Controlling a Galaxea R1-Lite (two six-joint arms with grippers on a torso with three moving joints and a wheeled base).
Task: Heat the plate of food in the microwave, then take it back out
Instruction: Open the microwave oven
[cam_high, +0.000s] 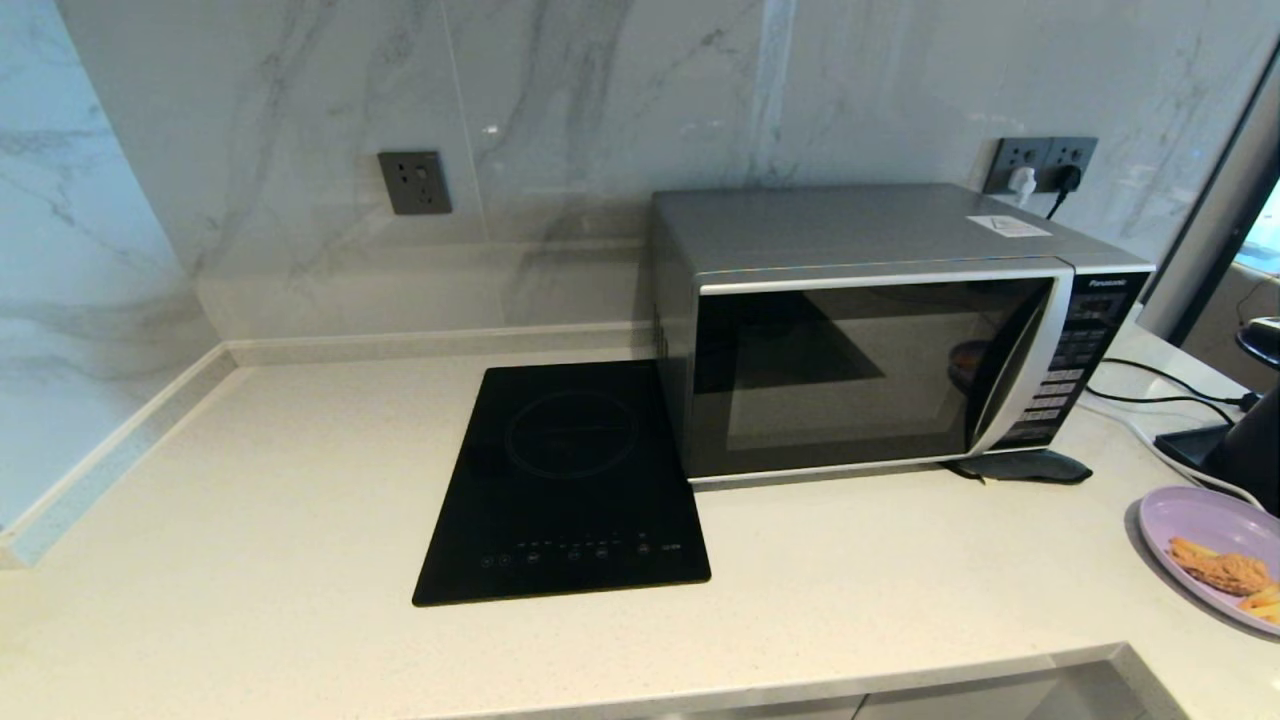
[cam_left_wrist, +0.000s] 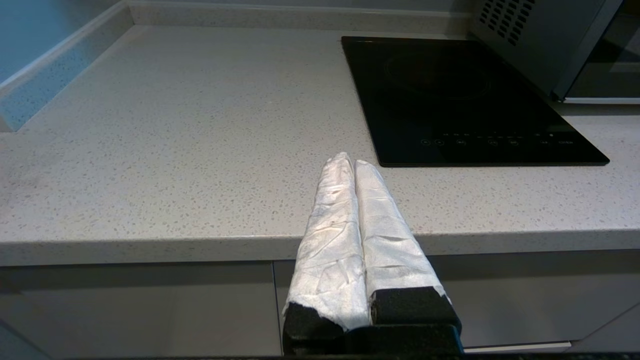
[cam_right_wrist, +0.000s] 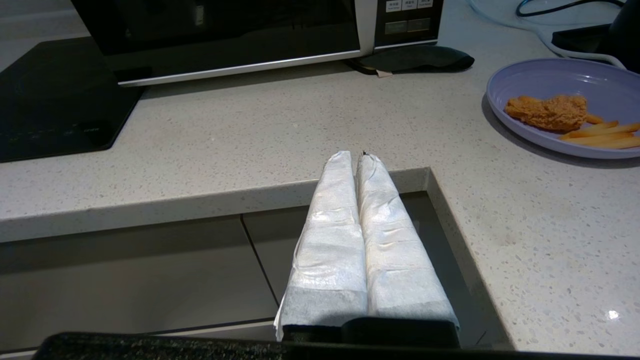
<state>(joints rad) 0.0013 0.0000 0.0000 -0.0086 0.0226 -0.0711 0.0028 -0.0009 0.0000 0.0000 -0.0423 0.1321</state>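
Observation:
The silver Panasonic microwave (cam_high: 870, 330) stands at the back right of the counter, its dark glass door closed. The lilac plate of food (cam_high: 1215, 555) rests on the counter at the far right, with fries and a breaded piece on it; the right wrist view shows the plate of food (cam_right_wrist: 567, 112) too. My left gripper (cam_left_wrist: 349, 162) hovers shut over the counter's front edge, near the hob. Shut as well, my right gripper (cam_right_wrist: 354, 159) hangs at the counter's front edge, short of the plate. Both hold nothing. Neither arm shows in the head view.
A flat black induction hob (cam_high: 565, 480) lies left of the microwave. A dark pad (cam_high: 1020, 466) sits under the microwave's front right corner. Cables (cam_high: 1160, 395) and a black appliance (cam_high: 1255, 445) stand behind the plate. The counter (cam_high: 250, 520) steps inward at the front right.

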